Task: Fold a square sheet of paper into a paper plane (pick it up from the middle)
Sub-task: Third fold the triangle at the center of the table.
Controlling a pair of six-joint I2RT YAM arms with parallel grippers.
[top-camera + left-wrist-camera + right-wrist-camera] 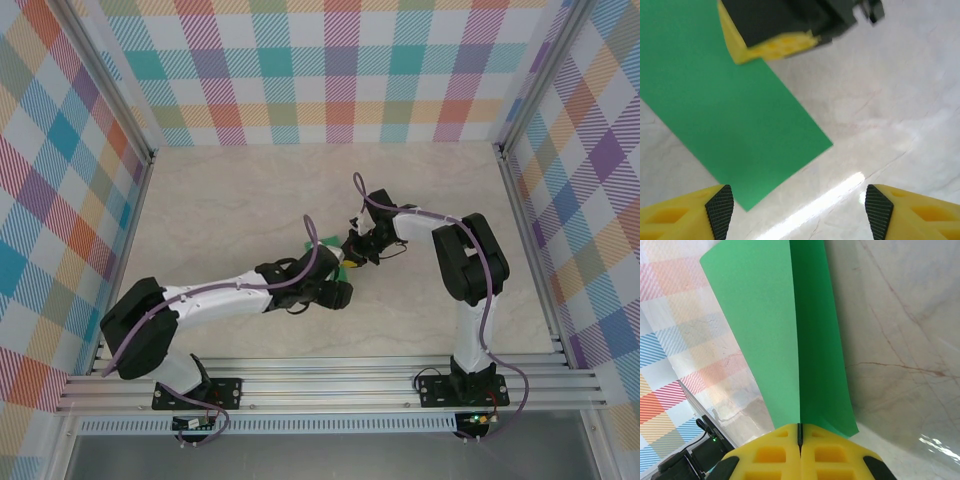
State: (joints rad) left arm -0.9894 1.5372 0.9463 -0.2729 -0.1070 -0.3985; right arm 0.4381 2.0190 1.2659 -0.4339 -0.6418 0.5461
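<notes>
The square sheet of paper is bright green and folded along a centre crease, its two halves fanning away from my right gripper, which is shut on the fold. In the left wrist view the paper hangs just over the marble table, with the right gripper's yellow fingers on its far edge. My left gripper stands open just off the sheet's near corner, nothing between its pads. From above, both grippers meet mid-table, the left gripper below the right gripper, a green paper corner showing.
A pale marble tabletop stretches behind and to both sides of the grippers. Checked walls enclose the back and sides. An aluminium rail with the arm bases runs along the near edge.
</notes>
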